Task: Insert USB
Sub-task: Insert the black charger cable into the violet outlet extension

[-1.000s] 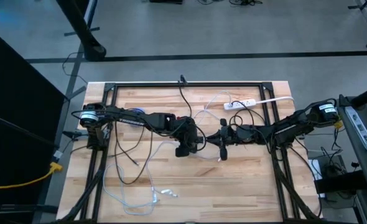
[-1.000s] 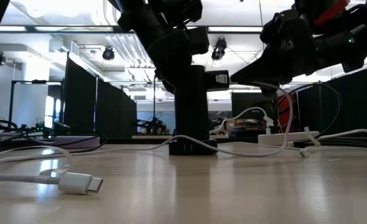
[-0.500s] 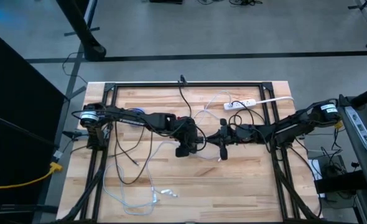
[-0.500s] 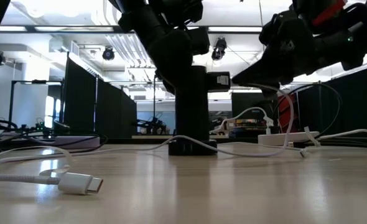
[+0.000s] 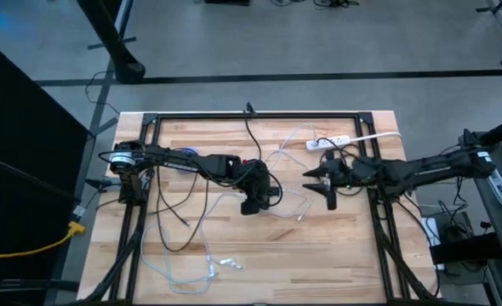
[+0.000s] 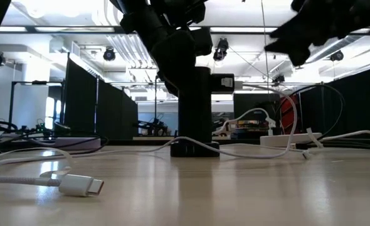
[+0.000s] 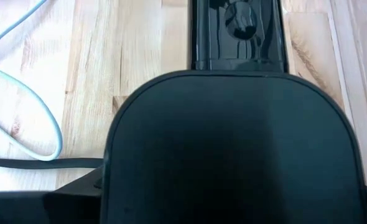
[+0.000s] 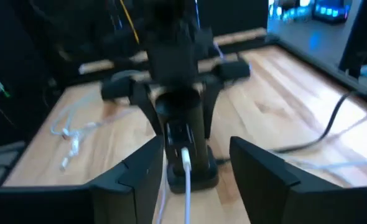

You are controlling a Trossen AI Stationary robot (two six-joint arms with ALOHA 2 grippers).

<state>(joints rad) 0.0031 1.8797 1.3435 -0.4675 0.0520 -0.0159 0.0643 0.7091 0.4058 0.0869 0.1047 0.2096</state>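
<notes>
A black upright block [image 6: 194, 113] stands on its foot [image 6: 194, 149] on the wooden table [image 5: 336, 246], near the middle. A white USB plug [image 6: 222, 81] sticks level into the block's side, and in the right wrist view the plug [image 8: 186, 158] shows with its cable trailing away slack. My left gripper [image 5: 255, 194] comes down onto the block and is shut on it. My right gripper [image 8: 193, 180] stands open to the block's right and above the table, touching nothing; in the high view my right gripper [image 5: 312, 178] is clear of the plug. My left gripper holds the black block by its upper part [image 8: 177, 106], one finger [image 8: 140, 99] on each side, slanting down from above and from the table's left. The block stands upright with its foot on the table. In the left wrist view the block's rounded top [image 7: 233, 155] hides the fingertips.
A loose white cable with a bare plug [image 6: 78, 184] lies near the front left. A white power strip [image 5: 329, 142] lies at the back right, and black cables [image 5: 191, 212] loop around the block. A black frame [image 5: 259, 115] rims the table.
My right gripper has opened and let go of the white plug, then drawn back toward the table's right edge and risen. The plug stays stuck in the block, which has not moved.
</notes>
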